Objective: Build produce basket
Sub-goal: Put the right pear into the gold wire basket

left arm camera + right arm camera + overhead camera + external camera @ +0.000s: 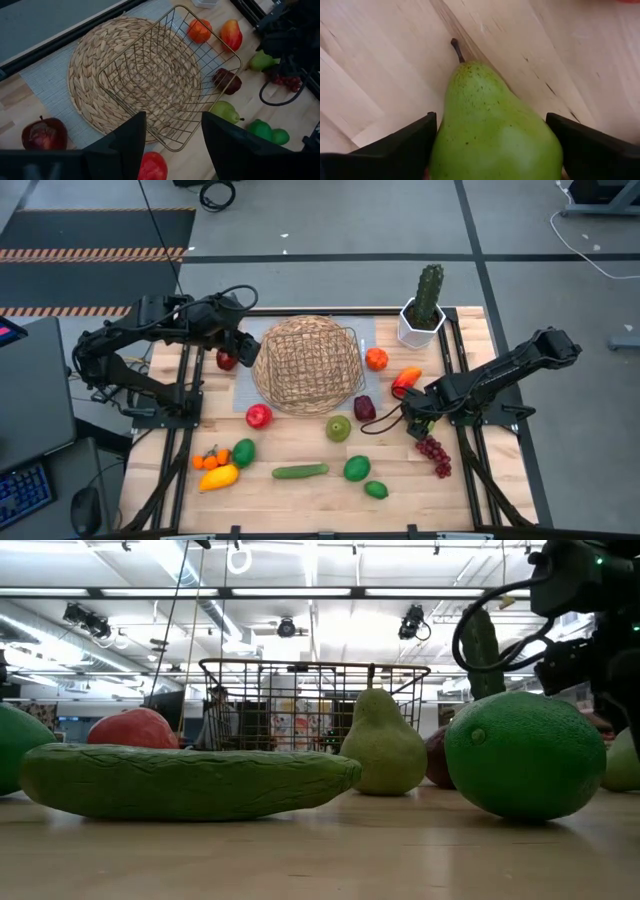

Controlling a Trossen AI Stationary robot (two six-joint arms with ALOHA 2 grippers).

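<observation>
Fingers of our right gripper [490, 137] sit wide apart round a green speckled pear [492, 125], not squeezing yet. Pear looks hard n slippery, so we'd grab its fat middle. Left gripper [172, 137] hangs half open over the gold wire basket [165, 75].

Straight down over the whole counter [300, 455] from high; level across at counter height, cucumber [185, 782] close; above the basket [167, 82] from left wrist; tight on pear [495, 130] from right wrist.
</observation>
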